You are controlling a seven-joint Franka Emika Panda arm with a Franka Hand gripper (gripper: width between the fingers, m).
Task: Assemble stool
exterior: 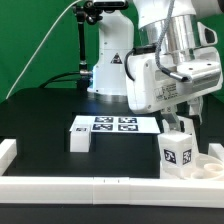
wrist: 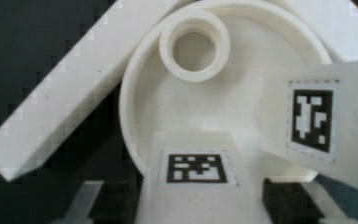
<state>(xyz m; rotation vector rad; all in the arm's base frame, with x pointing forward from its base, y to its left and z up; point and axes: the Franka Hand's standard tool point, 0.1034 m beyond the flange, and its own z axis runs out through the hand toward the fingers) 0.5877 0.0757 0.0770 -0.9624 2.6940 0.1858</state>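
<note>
Trouble would most likely come through the border rail (wrist: 66, 105), the biggest thing close by. The seat (wrist: 167, 115) lies with this rail just beside it, so a push from the arm could wedge the dish against it or tip its rim up. The next risk is the seat itself. The gripper (wrist: 194, 203) hangs low over it with jaws partly closed and most likely a piece clamped between them. A tagged white piece shows in the gap, and a descent slightly off line would land a finger on the rim. Smaller still, the upright leg (exterior: 177, 152) stands in the seat and close under the gripper — a sideways move could topple it.

The seat sits at the exterior view's right edge, near the front rail. It lies flat, with its hollow side and socket ring (wrist: 197, 45) facing up — being round, it has no long axis in plan. The upright leg's long axis is vertical, with a tagged face toward the exterior camera. A second leg (exterior: 80, 137) sits well apart, just beside the marker board (exterior: 112, 124).
</note>
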